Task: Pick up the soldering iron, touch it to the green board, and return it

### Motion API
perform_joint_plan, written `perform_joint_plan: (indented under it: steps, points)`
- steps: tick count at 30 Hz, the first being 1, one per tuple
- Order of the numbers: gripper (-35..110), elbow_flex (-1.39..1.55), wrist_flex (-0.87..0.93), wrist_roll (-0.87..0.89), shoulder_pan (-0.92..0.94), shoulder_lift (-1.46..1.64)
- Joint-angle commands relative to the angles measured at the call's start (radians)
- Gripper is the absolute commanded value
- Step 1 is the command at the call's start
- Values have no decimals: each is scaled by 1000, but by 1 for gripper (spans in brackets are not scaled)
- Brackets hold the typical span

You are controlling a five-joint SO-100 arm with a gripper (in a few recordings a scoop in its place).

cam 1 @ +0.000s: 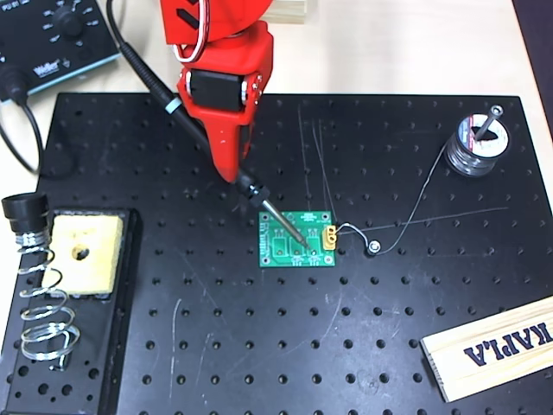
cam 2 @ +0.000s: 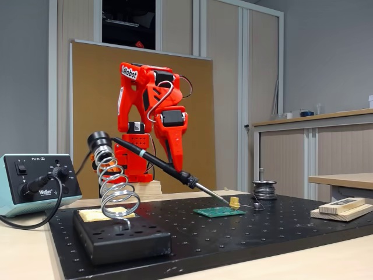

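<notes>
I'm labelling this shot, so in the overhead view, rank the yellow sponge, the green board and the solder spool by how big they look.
Largest to smallest:
1. yellow sponge
2. green board
3. solder spool, though it stands taller, nearer the camera.

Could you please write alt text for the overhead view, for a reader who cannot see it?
A red robot gripper holds a black soldering iron slanted down, its silver tip over the green board on a black perforated plate. At left stand a coiled spring holder and yellow sponge; a solder spool sits upper right.
</notes>
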Motion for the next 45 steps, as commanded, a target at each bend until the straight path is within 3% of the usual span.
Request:
perform_joint_plan:
  steps: [1,45]
  points:
    - [0,-61,-11,15,-31,-6]
    - [0,127,-118,101,-81,35]
